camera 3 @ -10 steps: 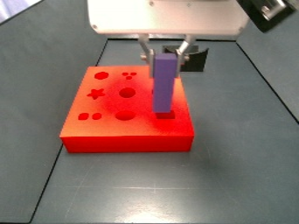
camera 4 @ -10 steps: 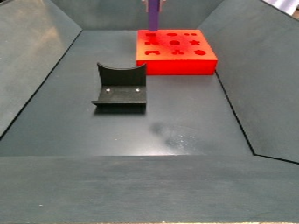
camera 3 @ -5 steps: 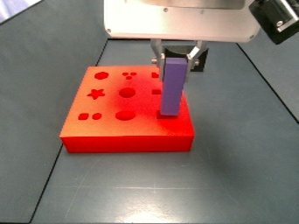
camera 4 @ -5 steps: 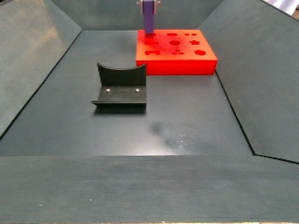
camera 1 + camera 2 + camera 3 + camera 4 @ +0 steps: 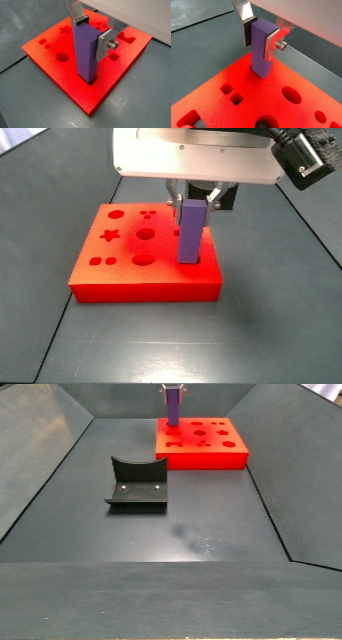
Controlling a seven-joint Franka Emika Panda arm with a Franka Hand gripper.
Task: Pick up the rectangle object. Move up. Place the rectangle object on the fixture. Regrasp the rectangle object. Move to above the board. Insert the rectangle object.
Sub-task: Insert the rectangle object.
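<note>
The tool [image 5: 91, 33] is clamped on the top of the purple block [image 5: 85, 52], which stands upright with its long axis straight down, lower end right at a slot near the edge of the red board [image 5: 60, 75], so the push looks plain vertical

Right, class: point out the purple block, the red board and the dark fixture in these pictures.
purple block [image 5: 85, 52]: a wrist view, on its broad face, between the end effector [image 5: 92, 31] fingers.
red board [image 5: 127, 278]: a side view, on bare top surface near the front edge.
fixture [image 5: 136, 496]: a side view, on its base plate.
</note>
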